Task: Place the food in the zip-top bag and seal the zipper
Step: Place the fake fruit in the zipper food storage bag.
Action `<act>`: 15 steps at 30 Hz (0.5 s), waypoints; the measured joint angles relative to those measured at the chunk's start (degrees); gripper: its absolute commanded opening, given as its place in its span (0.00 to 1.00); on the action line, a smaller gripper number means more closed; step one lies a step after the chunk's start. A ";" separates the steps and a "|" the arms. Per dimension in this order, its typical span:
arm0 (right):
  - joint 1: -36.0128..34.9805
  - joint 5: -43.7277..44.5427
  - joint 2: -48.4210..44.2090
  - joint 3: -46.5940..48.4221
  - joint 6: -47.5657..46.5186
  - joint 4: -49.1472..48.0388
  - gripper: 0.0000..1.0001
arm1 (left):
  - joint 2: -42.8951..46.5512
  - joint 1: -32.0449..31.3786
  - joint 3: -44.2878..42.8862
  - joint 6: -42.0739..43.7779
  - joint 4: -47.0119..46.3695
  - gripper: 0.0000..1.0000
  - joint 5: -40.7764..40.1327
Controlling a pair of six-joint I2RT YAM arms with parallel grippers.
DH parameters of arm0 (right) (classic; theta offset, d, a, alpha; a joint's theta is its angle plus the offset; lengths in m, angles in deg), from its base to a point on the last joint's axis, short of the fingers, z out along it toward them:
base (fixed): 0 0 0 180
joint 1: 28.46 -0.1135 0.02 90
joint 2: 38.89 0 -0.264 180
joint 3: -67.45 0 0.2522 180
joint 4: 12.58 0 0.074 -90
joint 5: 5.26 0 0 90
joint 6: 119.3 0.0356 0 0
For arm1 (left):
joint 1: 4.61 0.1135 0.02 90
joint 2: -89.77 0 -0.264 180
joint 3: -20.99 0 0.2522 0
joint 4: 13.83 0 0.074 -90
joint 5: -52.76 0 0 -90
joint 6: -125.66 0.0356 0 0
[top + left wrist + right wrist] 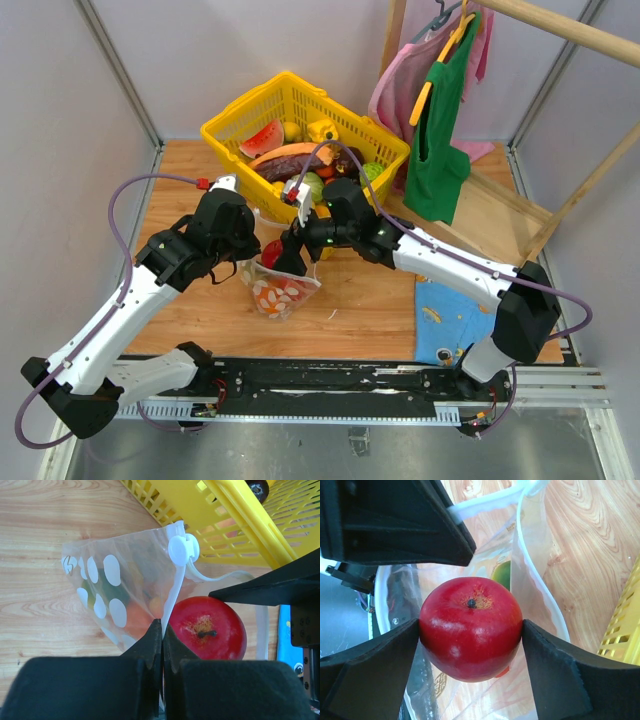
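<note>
Your left gripper [161,627] is pinched closed on the zipper [175,592] of the zip-top bag [110,585], which lies just before the yellow basket [240,525]; if that strip slips out, the mouth can collapse. Your right gripper [471,635], jaws wide, is opening around the red apple [207,630] at the mouth, so an off-centre release may bounce it off the rim

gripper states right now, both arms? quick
Left gripper: closed, pinching the rim of the clear dotted plastic zip-top bag.
Right gripper: opening around the glossy red toy apple, at the bag's mouth.
</note>
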 measured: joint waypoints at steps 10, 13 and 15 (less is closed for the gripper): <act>0.00 -0.15 -0.22 2.43 -1.38 0.52 0.91 | 0.02 0.00 0.00 0.42 -0.39 0.00 -0.07; 0.02 0.13 -0.46 2.84 -1.92 0.98 0.92 | 0.11 0.00 0.00 0.48 -0.39 0.00 -0.22; 0.04 0.55 -1.01 2.97 -2.27 1.46 0.92 | 0.35 0.00 0.00 0.48 -0.37 0.00 -0.31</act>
